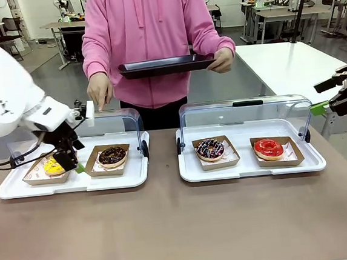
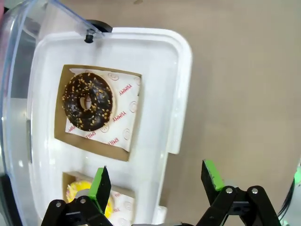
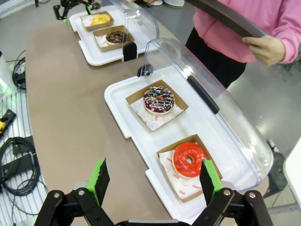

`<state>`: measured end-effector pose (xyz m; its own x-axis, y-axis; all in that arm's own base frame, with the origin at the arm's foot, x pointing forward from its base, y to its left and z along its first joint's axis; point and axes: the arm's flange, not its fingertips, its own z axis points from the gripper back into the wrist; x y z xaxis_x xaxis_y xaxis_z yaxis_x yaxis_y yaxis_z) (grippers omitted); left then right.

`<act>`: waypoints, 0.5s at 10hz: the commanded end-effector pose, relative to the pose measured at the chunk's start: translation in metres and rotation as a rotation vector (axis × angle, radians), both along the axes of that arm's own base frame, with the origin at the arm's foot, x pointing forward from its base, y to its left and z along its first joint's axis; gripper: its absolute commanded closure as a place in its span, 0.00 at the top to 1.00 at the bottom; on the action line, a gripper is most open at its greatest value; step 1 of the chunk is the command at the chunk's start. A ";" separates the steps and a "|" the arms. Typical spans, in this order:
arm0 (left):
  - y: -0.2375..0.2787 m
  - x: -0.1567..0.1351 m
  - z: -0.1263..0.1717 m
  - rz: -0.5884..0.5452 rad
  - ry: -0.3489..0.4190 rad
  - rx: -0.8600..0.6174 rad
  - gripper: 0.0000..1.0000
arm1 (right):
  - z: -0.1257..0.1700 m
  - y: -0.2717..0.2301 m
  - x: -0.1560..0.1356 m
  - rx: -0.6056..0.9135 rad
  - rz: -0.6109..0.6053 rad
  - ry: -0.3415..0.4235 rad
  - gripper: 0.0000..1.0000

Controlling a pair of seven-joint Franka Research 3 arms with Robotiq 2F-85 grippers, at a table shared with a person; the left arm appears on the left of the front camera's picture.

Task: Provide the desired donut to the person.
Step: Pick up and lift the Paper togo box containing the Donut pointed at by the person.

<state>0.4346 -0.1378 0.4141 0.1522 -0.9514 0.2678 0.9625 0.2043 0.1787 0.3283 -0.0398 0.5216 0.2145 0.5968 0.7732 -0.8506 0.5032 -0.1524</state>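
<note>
The person [image 1: 147,35] held a black tray [image 1: 168,65] level at chest height, apparently ready to receive a donut. Their other hand [image 1: 100,89] rested on the raised clear lid [image 1: 124,119], probably keeping the left case open. The left gripper [image 1: 70,163] hung wide open and empty just above the yellow donut [image 1: 52,167], likely the desired one, beside the chocolate donut [image 1: 112,155]. The right gripper [image 3: 153,181], open and empty, hung at the right end of the bench [image 1: 170,227].

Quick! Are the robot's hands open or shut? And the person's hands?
Left gripper: open, empty.
Right gripper: open, empty.
One hand: holding the black tray.
Other hand: at the clear lid, grip unclear.
</note>
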 end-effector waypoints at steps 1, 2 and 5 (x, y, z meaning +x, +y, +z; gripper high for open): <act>0.003 0.027 -0.004 -0.073 -0.017 0.067 1.00 | -0.001 0.002 0.003 0.025 -0.003 0.001 1.00; 0.002 0.033 -0.009 -0.126 -0.005 0.085 1.00 | -0.001 0.002 0.003 0.025 -0.003 0.001 1.00; 0.007 0.049 -0.024 -0.243 0.061 0.107 1.00 | -0.001 0.002 0.003 0.025 -0.003 0.001 1.00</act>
